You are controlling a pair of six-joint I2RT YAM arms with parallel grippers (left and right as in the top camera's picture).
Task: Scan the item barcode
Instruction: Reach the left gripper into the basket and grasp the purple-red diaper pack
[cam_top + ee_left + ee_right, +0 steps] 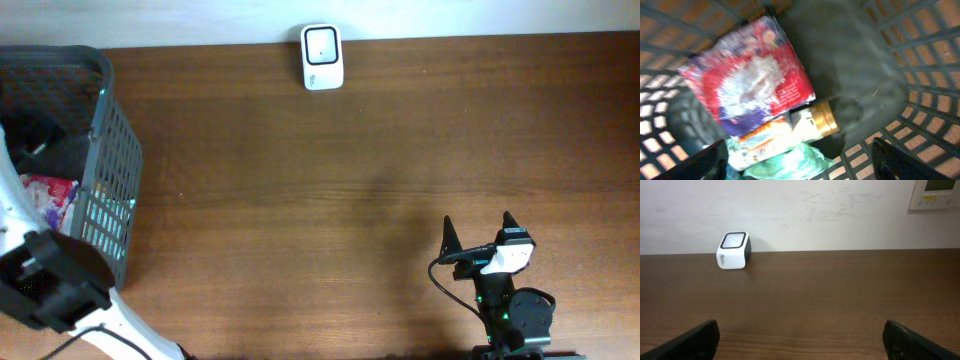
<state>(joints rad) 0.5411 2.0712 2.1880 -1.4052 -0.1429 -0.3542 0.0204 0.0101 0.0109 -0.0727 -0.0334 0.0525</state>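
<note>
My left gripper [797, 155] hangs open inside the grey basket [930, 50], its jaws wide on either side of a pile of items. A light green packet [785, 164] and a white tube with a gold cap [822, 119] lie between the fingers. Beyond them rests a red and purple packet [750, 75]. The white barcode scanner [322, 56] stands at the table's far edge, also seen from the right wrist as a small white scanner [733, 250]. My right gripper [478, 225] is open and empty near the front right, with only bare wood showing between its fingers in the wrist view [801, 335].
The basket [105, 90] occupies the left end of the table, and the red packet [50, 195] shows inside it. My left arm [50, 285] reaches over the basket's near side. A pale wall rises behind the scanner.
</note>
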